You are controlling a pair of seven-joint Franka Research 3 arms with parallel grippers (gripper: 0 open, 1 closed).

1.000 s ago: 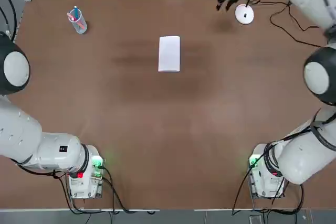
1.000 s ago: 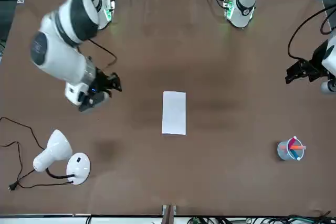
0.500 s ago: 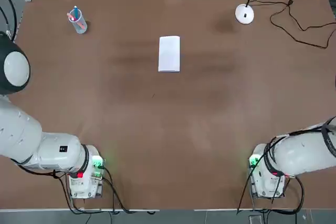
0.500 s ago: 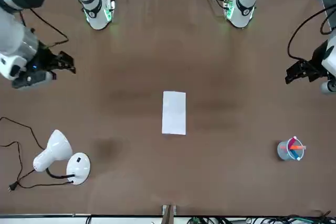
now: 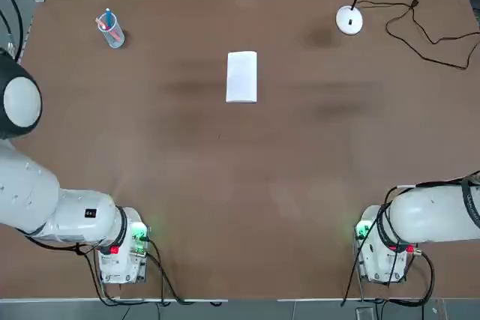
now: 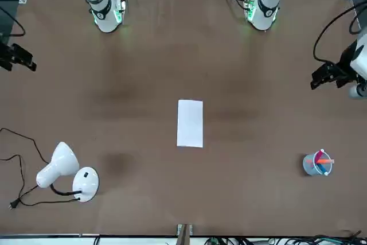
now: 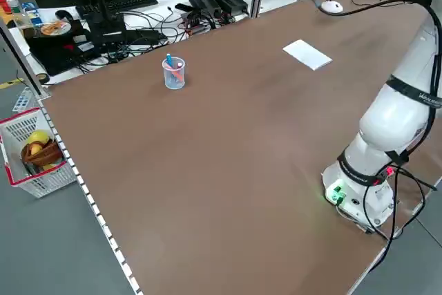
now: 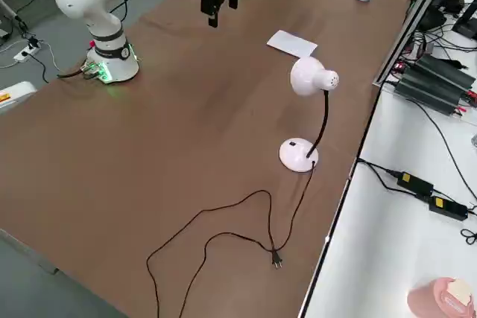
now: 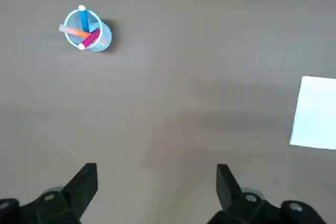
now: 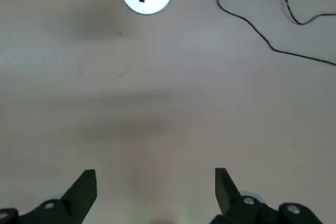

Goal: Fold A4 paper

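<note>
While the white paper lies at twelve o'clock on the table in the top view, the left hand and right hand hover, spread wide, off toward ten and two o'clock.

White rounded arms, dark joint bands, white round caps, green lights, black cables, black tools

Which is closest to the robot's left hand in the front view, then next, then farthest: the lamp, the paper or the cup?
From the left hand, over the robot's left side:
1. Cup, left side.
2. Paper, middle.
3. Lamp, right side.
</note>
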